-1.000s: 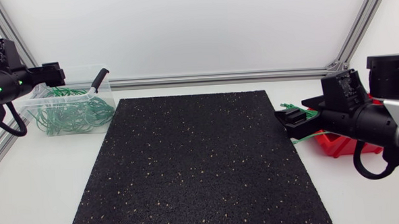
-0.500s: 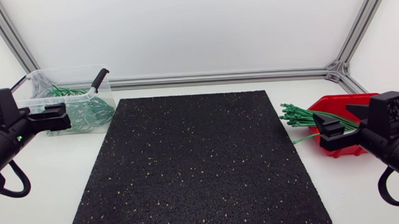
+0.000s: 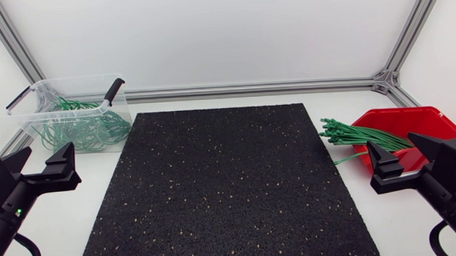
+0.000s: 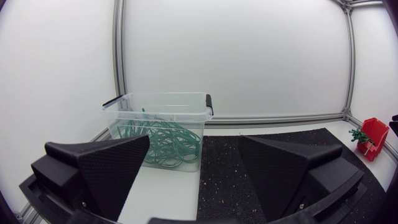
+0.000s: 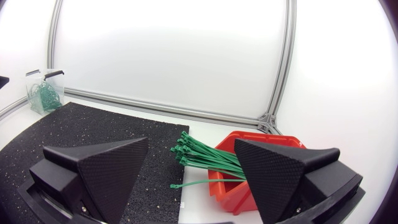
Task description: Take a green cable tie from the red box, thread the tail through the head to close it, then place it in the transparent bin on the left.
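Black mat (image 3: 226, 182) separates left pincer (image 3: 40, 157) and right pincer (image 3: 402, 149) (both apart, empty); red box (image 3: 432, 123) near right.

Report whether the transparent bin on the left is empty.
Not empty: the transparent bin holds a tangled pile of looped green cable ties, visible through its clear walls in the head and left wrist views.

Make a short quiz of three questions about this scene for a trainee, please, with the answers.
1. True or false: the transparent bin is empty.
2. The green cable ties stick out of the red box toward: A) the black mat; B) the back wall; C) the table's right edge.
3. Are the left gripper and the right gripper open or shut?
Key: 1 false; 2 A; 3 both open.
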`<state>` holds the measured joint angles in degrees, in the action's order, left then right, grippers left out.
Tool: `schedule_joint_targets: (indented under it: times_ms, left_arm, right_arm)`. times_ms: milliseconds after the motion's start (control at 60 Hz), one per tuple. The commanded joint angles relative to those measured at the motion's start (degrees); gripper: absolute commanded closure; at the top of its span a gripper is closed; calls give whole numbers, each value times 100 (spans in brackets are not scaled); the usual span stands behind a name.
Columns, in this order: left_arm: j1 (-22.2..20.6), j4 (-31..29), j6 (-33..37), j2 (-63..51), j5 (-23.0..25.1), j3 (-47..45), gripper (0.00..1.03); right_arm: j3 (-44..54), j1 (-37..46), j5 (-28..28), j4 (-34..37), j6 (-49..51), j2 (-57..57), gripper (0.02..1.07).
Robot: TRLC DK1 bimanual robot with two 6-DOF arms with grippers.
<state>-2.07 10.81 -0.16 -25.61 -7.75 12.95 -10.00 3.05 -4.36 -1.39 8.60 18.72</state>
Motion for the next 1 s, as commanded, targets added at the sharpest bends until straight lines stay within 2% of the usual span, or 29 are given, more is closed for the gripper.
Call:
schedule_joint_targets:
  times_ms: [0, 567, 783, 983]
  left_arm:
    - [4, -81, -26, 287, 82, -232, 4]
    - [147, -788, 4, 1894, 572, -984, 4]
    - [207, -1081, 16, 2561, 775, -1295, 4]
    - [207, -1081, 16, 2561, 775, -1295, 4]
  right_arm:
    - [232, -69, 81, 21, -220, -272, 7]
    - [1000, -305, 436, 139, -860, -1872, 7]
    - [1000, -305, 436, 139, -860, -1872, 7]
    - [1000, -305, 436, 139, -860, -1872, 7]
